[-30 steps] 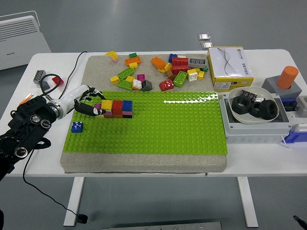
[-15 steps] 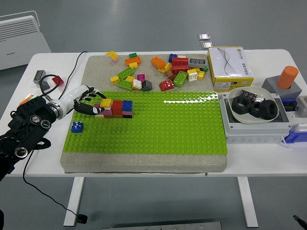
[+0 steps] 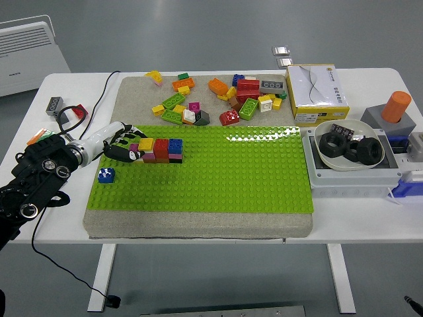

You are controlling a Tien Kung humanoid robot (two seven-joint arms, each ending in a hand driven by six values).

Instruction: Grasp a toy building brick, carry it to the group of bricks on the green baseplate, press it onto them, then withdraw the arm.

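Note:
A row of joined bricks (image 3: 162, 149), yellow, red, blue and pink, stands on the green baseplate (image 3: 225, 172) near its far left corner. My left hand (image 3: 125, 144) reaches in from the left and sits at the row's left end. Its fingers (image 3: 136, 156) curl around a small magenta brick (image 3: 135, 146) that touches the yellow one. A single blue brick (image 3: 106, 175) sits on the baseplate's left edge, just below the hand. Many loose bricks (image 3: 218, 99) lie on the grey mat beyond the baseplate. My right arm is out of view.
A yellow-and-white box (image 3: 317, 92) stands at the back right. A white bowl (image 3: 349, 149) with black rings sits on a grey case right of the baseplate. An orange cylinder (image 3: 395, 107) stands far right. A cable and two small bricks (image 3: 66, 109) lie at the left.
My left hand has sunk slightly and settled lower against the left end of the brick row. Nothing else has moved.

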